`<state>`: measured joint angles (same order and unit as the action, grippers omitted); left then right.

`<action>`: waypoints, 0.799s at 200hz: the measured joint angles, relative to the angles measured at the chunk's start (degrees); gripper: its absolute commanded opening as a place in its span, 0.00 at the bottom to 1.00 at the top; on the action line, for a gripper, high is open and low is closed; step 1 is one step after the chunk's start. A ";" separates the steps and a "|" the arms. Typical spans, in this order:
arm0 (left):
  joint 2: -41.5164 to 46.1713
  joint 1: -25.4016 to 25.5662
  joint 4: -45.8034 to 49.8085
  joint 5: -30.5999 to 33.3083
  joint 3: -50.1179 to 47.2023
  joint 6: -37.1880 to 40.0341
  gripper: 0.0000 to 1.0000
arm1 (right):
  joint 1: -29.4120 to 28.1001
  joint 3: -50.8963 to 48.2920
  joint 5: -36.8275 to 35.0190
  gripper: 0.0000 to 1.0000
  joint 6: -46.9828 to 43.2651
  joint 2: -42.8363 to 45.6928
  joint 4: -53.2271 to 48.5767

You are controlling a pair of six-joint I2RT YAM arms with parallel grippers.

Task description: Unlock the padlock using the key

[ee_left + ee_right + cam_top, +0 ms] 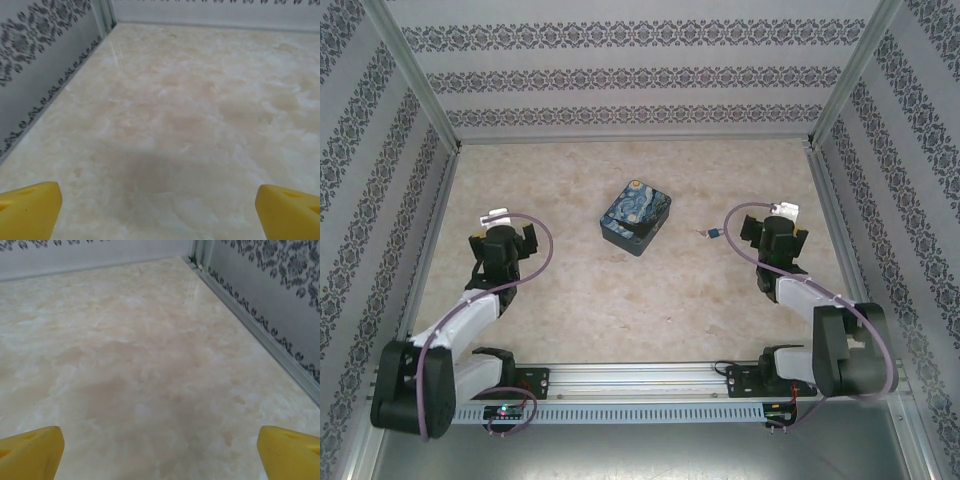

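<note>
Spread wide, the jaws of the left gripper (500, 222) pinch nothing. It is poised over bare marbled table (580, 300) near the left wall, and in the left wrist view its yellow fingertips (29, 210) sit at the two lower corners with only tabletop between them. Near the middle of the table lies a blue-and-yellow night-sky box (636, 217), turned at an angle. A small blue spot to its right appears to be the padlock (641, 228), though it is too small to be sure. Just right of the box, apart from it, the key (708, 234) lies flat on the table. Beyond it the right gripper (777, 217) is equally wide apart and empty, its yellow fingertips (30, 452) framing bare table.
</note>
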<state>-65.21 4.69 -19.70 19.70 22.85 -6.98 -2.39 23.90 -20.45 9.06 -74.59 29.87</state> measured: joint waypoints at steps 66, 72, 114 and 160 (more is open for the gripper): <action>-20.72 -1.36 -23.06 -6.38 -2.34 3.67 1.00 | 0.02 -4.57 9.86 0.98 -5.90 -12.48 18.97; -22.38 -1.42 -24.92 -7.08 -2.36 3.93 0.99 | 0.04 -4.48 10.91 0.98 -6.10 -12.48 19.17; -24.37 -2.95 -26.16 -11.19 -0.90 4.26 0.99 | 1.16 -2.95 14.23 0.98 -6.10 -12.59 20.79; -24.37 -3.10 -26.38 -12.63 -0.44 4.28 0.99 | 1.14 -2.95 14.34 0.98 -6.10 -12.59 20.98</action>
<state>-89.58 1.58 -46.09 7.07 22.41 -2.70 -1.26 20.95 -6.11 2.96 -87.18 50.85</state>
